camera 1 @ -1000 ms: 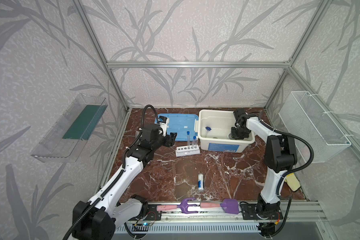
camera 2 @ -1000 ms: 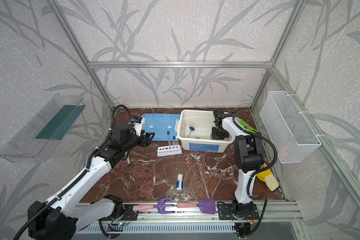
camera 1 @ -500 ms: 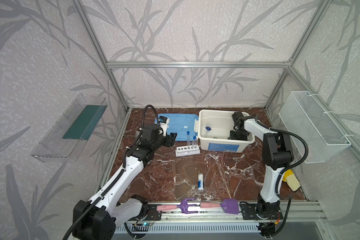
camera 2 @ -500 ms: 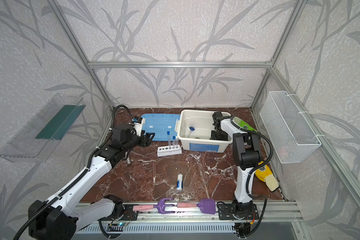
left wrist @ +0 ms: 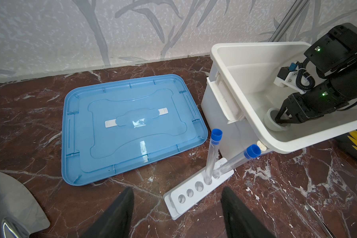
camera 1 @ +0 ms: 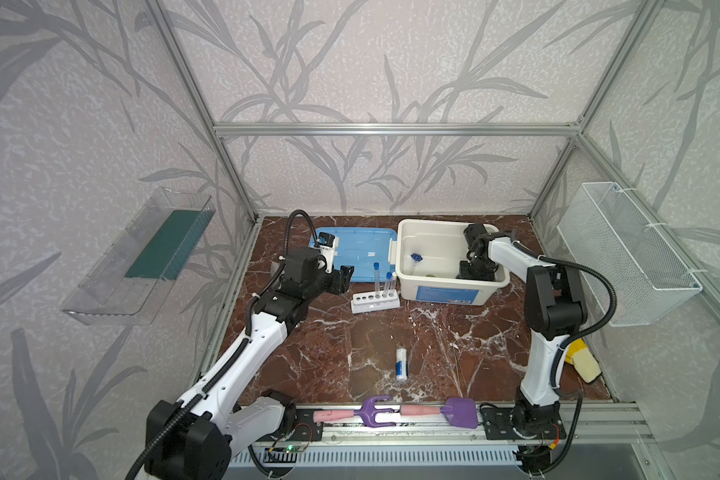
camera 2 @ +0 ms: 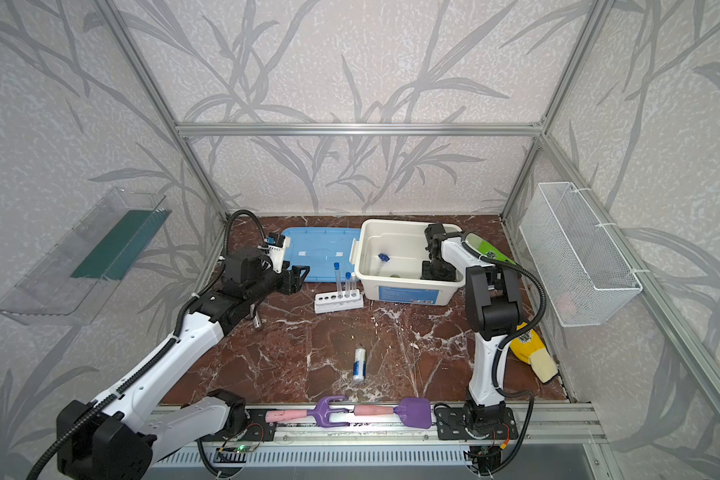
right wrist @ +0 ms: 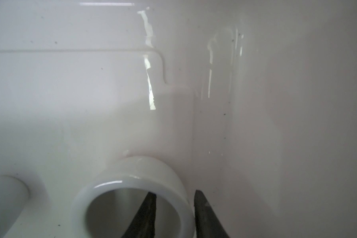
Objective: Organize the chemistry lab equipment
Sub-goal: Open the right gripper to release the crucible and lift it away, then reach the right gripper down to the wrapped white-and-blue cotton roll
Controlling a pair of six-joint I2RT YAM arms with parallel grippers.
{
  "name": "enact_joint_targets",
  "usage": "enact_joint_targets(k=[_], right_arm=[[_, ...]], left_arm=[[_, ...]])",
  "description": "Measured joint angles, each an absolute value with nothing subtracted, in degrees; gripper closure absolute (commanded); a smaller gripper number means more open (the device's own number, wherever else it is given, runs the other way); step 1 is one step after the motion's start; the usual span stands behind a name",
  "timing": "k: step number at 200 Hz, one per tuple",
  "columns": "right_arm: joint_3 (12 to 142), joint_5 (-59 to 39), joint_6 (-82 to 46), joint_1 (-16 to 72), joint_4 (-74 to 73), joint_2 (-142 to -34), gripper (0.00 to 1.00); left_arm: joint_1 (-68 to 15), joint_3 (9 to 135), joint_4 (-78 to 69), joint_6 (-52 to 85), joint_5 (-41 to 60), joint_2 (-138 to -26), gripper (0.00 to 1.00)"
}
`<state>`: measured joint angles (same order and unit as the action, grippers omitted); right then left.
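Two clear blue-capped test tubes (left wrist: 211,158) stand in the white six-hole rack (left wrist: 184,206), in holes toward its bin end. Three holes at the other end show empty.

The rack sits on the surface (camera 1: 454,345) just in front of the left front corner of the white bin (camera 1: 433,237). The bin is at the back edge, right of centre. The blue lid (camera 1: 362,253) lies flat beside it, further left along the back edge.

The right pincer (camera 1: 472,272) is down inside the bin, front right part. It straddles the wall of the small white cup (right wrist: 144,171), one finger inside and one outside. The jaws are a little apart and the inner finger is clear of the wall, so there is no firm hold. The cup is on the bin floor.

A small blue piece (camera 1: 416,257) lies in the left part of the bin.

The left pincer (camera 1: 346,279) hangs wide open and empty, just left of the rack.

The white blue-labelled bottle (camera 1: 400,364) lies on its side near the front edge, centre.
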<state>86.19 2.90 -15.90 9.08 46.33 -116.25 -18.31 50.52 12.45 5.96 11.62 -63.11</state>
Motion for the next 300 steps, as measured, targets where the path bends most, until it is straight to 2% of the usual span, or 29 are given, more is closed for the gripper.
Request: enact_joint_targets(k=[24, 72, 145, 195, 247, 286, 300], right_arm=[[86.5, 2.8, -15.2, 9.1, 46.3, -116.2, 0.53], [88.8, 2.5, -13.5, 9.1, 47.6, -113.7, 0.46], [92.4, 3.3, -9.6, 11.2, 49.3, -100.3, 0.34], [82.6, 9.2, -7.4, 25.7, 47.0, -83.2, 0.17], [71.4, 12.6, -12.2, 40.4, 45.6, -73.1, 0.16], [63.8, 11.7, -19.7, 48.2, 43.5, -73.0, 0.16], [61.7, 10.5, -22.9, 50.3, 42.2, -73.1, 0.17]], left_arm=[[-18.3, 50.5, 12.4, 6.0, 11.6, -63.1, 0.32], [-18.3, 50.5, 12.7, 6.0, 11.5, -62.1, 0.32], [-18.3, 52.4, 16.3, 5.2, 13.3, -61.6, 0.32], [-18.3, 52.4, 19.8, 3.5, 14.5, -59.8, 0.30], [-18.3, 49.8, 21.5, 2.9, 16.7, -59.4, 0.29], [-18.3, 45.0, 19.9, 2.5, 18.6, -55.5, 0.22], [-18.7, 41.9, 18.5, 2.5, 19.3, -53.1, 0.13]])
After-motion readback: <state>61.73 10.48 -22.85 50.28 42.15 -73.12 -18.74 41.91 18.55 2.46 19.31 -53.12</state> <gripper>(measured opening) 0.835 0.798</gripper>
